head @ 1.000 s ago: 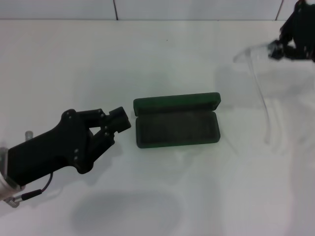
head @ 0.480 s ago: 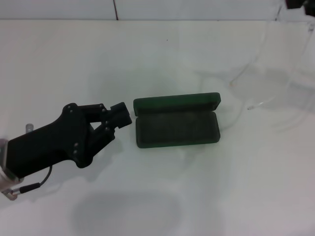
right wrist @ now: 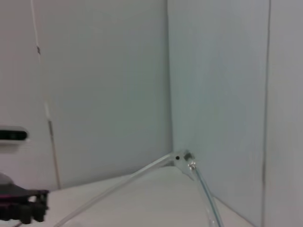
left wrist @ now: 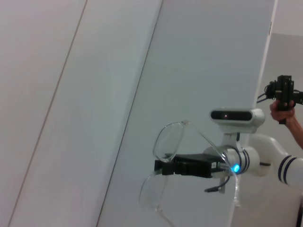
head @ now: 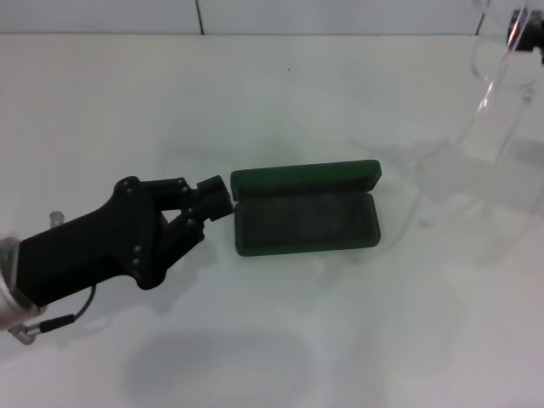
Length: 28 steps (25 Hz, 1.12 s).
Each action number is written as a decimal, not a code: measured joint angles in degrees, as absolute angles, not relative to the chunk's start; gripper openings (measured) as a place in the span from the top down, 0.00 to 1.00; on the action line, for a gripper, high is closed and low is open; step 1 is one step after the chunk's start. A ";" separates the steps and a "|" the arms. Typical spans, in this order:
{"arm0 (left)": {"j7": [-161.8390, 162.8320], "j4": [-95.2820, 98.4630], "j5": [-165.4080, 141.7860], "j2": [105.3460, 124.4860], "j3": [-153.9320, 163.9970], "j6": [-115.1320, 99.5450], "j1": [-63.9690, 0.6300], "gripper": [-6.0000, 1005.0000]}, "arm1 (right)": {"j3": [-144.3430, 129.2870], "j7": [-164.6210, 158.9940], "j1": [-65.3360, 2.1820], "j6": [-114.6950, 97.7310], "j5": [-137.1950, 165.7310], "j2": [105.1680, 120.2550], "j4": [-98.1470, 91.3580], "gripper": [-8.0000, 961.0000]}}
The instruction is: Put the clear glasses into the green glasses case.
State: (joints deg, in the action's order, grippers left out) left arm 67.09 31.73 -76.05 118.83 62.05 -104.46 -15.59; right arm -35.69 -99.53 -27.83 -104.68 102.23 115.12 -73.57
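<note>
Glasses case, green (head: 304, 219), lies open on the white worktop (head: 357, 340), long axis running left to right. Near its left end, well above the worktop, hovers the left tool (head: 212, 197), fingers together on nothing. Farther off, up to the right, the right tool (left wrist: 163, 166) clamps the clear glasses (head: 490, 72) aloft, well apart from the case.

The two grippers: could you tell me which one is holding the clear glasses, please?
The right gripper, raised at the far right, is shut on the transparent plastic clear glasses; the left gripper holds nothing, in the air near the open dark green glasses case.
</note>
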 joint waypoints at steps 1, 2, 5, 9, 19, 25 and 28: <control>66.96 31.73 -76.05 118.98 62.06 -104.60 -15.57 0.88 | -35.77 -98.71 -27.80 -104.97 101.98 115.04 -72.24 0.89; 66.88 31.73 -76.05 119.06 62.08 -104.72 -15.53 0.88 | -35.87 -97.75 -27.80 -105.11 101.91 115.05 -71.07 0.89; 66.32 31.58 -76.05 119.14 62.14 -105.93 -15.48 0.88 | -35.90 -94.01 -27.86 -103.23 101.49 115.31 -65.98 0.89; 66.24 31.98 -76.05 119.07 62.15 -107.85 -16.01 0.88 | -36.25 -88.37 -29.22 -100.80 100.36 115.31 -56.40 0.89; 66.64 32.54 -78.14 119.19 62.31 -110.04 -20.23 0.88 | -39.65 -77.54 -34.71 -98.16 98.85 115.93 -34.13 0.89; 67.97 33.43 -78.90 119.36 64.06 -110.13 -23.99 0.90 | -47.57 -76.91 -35.39 -97.64 95.39 116.18 -31.61 0.89; 69.86 35.54 -78.72 119.36 64.26 -110.14 -24.85 0.91 | -51.00 -76.89 -35.32 -97.30 93.94 116.19 -31.43 0.89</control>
State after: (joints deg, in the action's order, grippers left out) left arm 69.86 35.54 -78.72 119.36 64.26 -110.14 -24.85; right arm -51.00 -76.89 -35.32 -97.30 93.94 116.19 -31.43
